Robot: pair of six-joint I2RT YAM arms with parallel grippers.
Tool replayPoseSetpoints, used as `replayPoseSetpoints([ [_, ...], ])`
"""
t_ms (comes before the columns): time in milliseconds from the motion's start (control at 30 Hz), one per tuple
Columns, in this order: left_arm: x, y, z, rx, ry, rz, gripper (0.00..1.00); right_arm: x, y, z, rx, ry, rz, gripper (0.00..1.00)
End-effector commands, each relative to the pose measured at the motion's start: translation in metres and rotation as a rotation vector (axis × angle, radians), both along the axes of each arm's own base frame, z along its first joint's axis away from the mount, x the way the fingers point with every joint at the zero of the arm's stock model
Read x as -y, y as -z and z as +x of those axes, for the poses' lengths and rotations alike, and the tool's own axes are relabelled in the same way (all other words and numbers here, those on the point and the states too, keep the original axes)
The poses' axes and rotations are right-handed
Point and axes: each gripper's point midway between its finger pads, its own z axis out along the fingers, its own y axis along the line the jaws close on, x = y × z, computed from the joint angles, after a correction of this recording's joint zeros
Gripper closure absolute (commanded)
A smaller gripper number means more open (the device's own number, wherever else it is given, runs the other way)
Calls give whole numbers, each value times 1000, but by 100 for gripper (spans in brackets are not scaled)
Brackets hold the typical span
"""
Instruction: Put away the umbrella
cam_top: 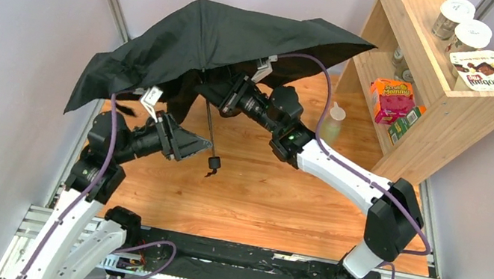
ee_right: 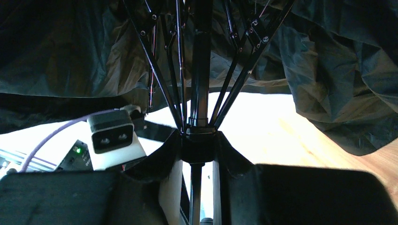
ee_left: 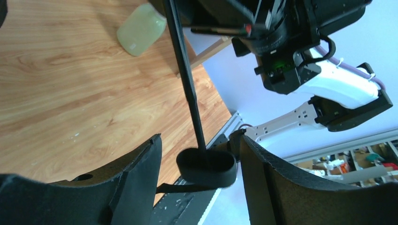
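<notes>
Umbrella [cam_top: 208,34], open and held above the surface's [cam_top: 257,194] far left: light, floppy canopy, stiff thin shaft, best taken at runner or handle. Right end effector [ee_right: 199,154] clenches the runner; left end effector [ee_left: 199,164] stands released around the handle [ee_left: 206,166]. Far-right shelf [cam_top: 454,106] holds cups and boxes.

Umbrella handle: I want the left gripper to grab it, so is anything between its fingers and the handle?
Yes, the handle's dark strap, towards the left-hand finger. The handle sits in the gap of the open left gripper, untouched by either finger.
</notes>
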Motion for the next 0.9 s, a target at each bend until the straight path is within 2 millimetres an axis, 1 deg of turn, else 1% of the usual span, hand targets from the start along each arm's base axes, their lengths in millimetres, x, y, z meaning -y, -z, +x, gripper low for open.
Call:
replayPoseSetpoints([
  [0,12,-32,9,82,75,-61,32,3,-38,-17,136,-16,44,100],
  [33,14,-29,15,60,81,-57,32,3,-38,-19,147,-19,41,100],
  [67,17,-25,17,38,97,-50,32,3,-39,-22,151,-23,41,100],
  [100,19,-19,23,11,103,-37,36,4,-39,-24,155,-23,46,100],
  [133,20,-14,23,-10,118,-29,39,6,-41,-25,160,-19,50,100],
  [167,22,-9,26,-34,127,-25,44,7,-42,-26,163,-15,47,100],
  [200,24,-5,25,-49,146,-34,50,8,-43,-26,168,-13,43,100],
  [233,25,-4,26,-53,153,-39,67,10,-44,-26,172,-9,43,100],
  [267,25,-5,28,-42,147,-45,75,10,-43,-27,172,-10,43,100],
  [300,25,-4,27,-44,141,-39,91,10,-42,-30,175,-18,41,100],
  [333,17,-10,36,6,88,-9,97,11,-35,-35,161,-29,25,100],
  [367,11,-8,37,-18,52,19,100,10,-15,-46,119,-52,-14,100],
  [400,0,-21,48,45,-23,45,100,11,1,-60,108,-62,-39,100],
  [433,-3,-28,51,70,-45,47,100,10,22,-82,89,-71,-65,100],
  [467,-6,-40,53,103,-62,39,100,11,42,-101,59,-70,-76,100],
  [500,-6,-50,55,139,-61,23,100,14,48,-110,51,-50,-50,100],
  [533,-4,-54,53,137,-48,8,100,17,46,-112,55,-41,-17,100],
  [567,-3,-57,53,144,-40,1,100,18,49,-106,41,-30,-28,100],
  [633,0,-61,51,155,-22,-22,100,14,35,-94,59,-35,-18,100],
  [667,1,-57,50,129,-15,-45,100,11,31,-90,62,-35,-13,100],
  [700,0,-59,51,134,-25,-59,100,6,25,-89,58,-51,-5,100],
  [733,0,-59,50,127,-30,-70,100,0,24,-93,45,-88,0,100],
  [767,-1,-61,50,132,-39,-74,100,-7,29,-101,18,-127,-10,100],
  [800,-2,-69,48,150,-43,-79,100,-12,39,-108,-13,-149,-16,100],
  [833,-4,-81,47,186,-55,-76,100,-13,56,-118,-40,-152,-24,100],
  [867,-5,-86,47,205,-60,-65,100,-11,68,-124,-68,-147,-23,100],
])
